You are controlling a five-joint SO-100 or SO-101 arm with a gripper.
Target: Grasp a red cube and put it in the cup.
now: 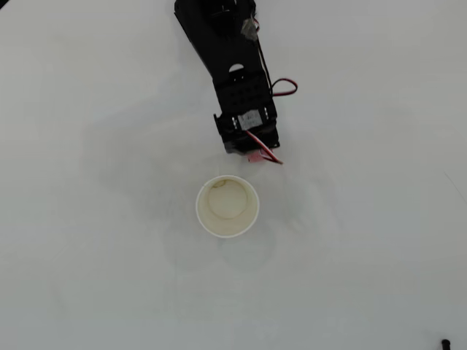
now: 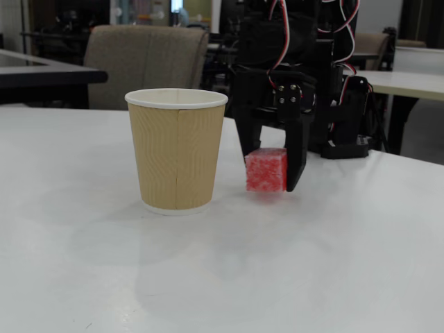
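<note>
The red cube (image 2: 266, 170), pink-red with whitish speckles, sits at table level just right of the cup in the fixed view. My gripper (image 2: 267, 186) points down at a slight tilt, with its two black fingers (image 2: 296, 156) pressed against the cube's left and right faces. In the overhead view only a sliver of the cube (image 1: 255, 156) shows under the gripper (image 1: 252, 151). The cup (image 2: 177, 149) stands upright, with a tan ribbed wall and a white rim. Seen from above, the cup (image 1: 206, 219) shows nothing inside and lies just below the gripper.
The white table (image 1: 87, 277) spreads all around. The arm's black body (image 1: 219, 44) and red cables (image 1: 284, 87) reach in from the top edge. A small dark object (image 1: 445, 343) lies at the bottom right corner. A chair (image 2: 146, 62) and other tables stand behind.
</note>
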